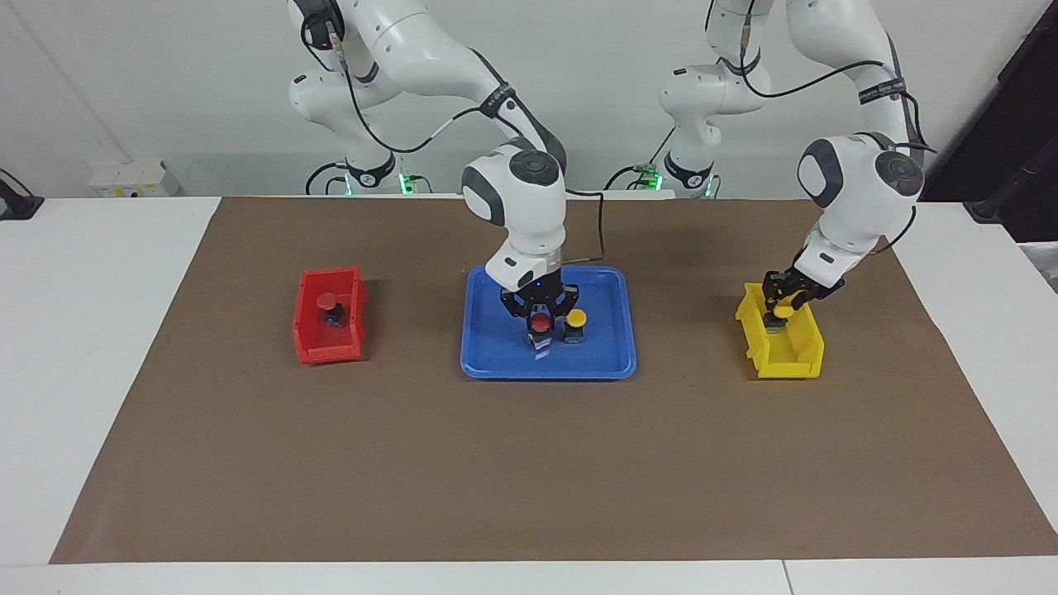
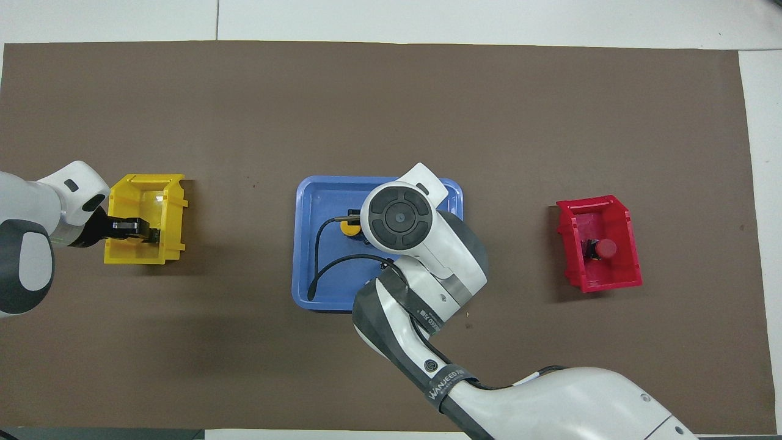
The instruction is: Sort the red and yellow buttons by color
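My right gripper (image 1: 541, 329) is down in the blue tray (image 1: 496, 368), its fingers shut around a red button (image 1: 540, 321) that is lifted off the tray floor. A yellow button (image 1: 576, 318) stands right beside it in the tray and also shows in the overhead view (image 2: 349, 227). My left gripper (image 1: 781, 310) is tilted into the yellow bin (image 1: 793, 364), opening to let go of a yellow button (image 1: 782, 312). The second red button (image 1: 329, 302) lies in the red bin (image 1: 310, 347). In the overhead view my right wrist hides the held red button.
The blue tray (image 2: 302, 244) sits mid-table on a brown mat. The yellow bin (image 2: 131, 256) is toward the left arm's end and the red bin (image 2: 611, 281) toward the right arm's end. A black cable hangs over the tray.
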{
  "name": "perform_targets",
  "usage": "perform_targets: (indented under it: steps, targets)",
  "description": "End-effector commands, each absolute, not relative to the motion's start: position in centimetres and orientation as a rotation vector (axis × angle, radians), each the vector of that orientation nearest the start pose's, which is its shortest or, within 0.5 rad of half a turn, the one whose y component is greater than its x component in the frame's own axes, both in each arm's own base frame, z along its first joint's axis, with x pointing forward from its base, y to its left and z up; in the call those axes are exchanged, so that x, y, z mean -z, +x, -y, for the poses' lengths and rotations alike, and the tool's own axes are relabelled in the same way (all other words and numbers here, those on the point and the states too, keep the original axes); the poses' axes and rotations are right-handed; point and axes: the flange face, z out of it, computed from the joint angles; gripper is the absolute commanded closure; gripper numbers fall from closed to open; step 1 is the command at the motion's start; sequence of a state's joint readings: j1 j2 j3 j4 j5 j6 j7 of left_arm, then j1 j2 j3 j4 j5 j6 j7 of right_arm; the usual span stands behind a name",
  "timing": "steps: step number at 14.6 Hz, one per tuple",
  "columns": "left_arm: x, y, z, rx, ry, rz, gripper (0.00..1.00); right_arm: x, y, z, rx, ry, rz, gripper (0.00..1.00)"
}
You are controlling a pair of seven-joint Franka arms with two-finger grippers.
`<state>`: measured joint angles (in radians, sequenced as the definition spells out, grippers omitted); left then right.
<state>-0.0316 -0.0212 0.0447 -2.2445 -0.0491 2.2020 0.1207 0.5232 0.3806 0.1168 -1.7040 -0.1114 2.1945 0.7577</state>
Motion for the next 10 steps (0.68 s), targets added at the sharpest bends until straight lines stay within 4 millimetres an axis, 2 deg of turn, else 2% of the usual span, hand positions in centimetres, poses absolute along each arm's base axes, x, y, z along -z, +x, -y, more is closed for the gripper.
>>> perform_targets:
  steps: [1,2,3,5,6,7,9,10]
  targets:
    - [-38.9,51.6,-0.2,0.005,-3.187,-0.142,0.37,-43.8,57.6,-34.3,0.202,-3.126,-0.139,0.87]
    - [-40.2,52.1,-0.2,0.003,-3.190,-0.143,0.37,-46.2,57.7,-31.6,0.202,-3.138,-0.096,0.87]
    - [-42.4,52.8,-0.1,-0.002,-3.191,-0.152,0.30,-47.3,57.4,-28.8,0.167,-3.166,-0.020,0.87]
    - [-45.1,53.7,2.5,0.001,-3.189,-0.202,0.07,-49.5,56.8,-22.4,0.114,-3.147,0.019,0.87]
    - [-46.1,53.8,5.7,0.005,-3.179,-0.205,0.00,-49.8,56.1,-19.6,0.080,-3.153,0.059,0.87]
    - [-46.7,53.7,9.5,0.021,-3.141,-0.191,0.00,-49.6,55.6,-15.9,0.056,-3.158,0.117,0.87]
    - [-47.0,52.1,17.6,0.080,-3.150,-0.096,0.00,-49.4,55.1,-10.4,0.017,-3.148,0.213,0.87]
    - [-46.4,51.4,21.8,0.122,-3.164,-0.038,0.00,-48.9,55.1,-7.6,0.002,-3.148,0.238,0.87]
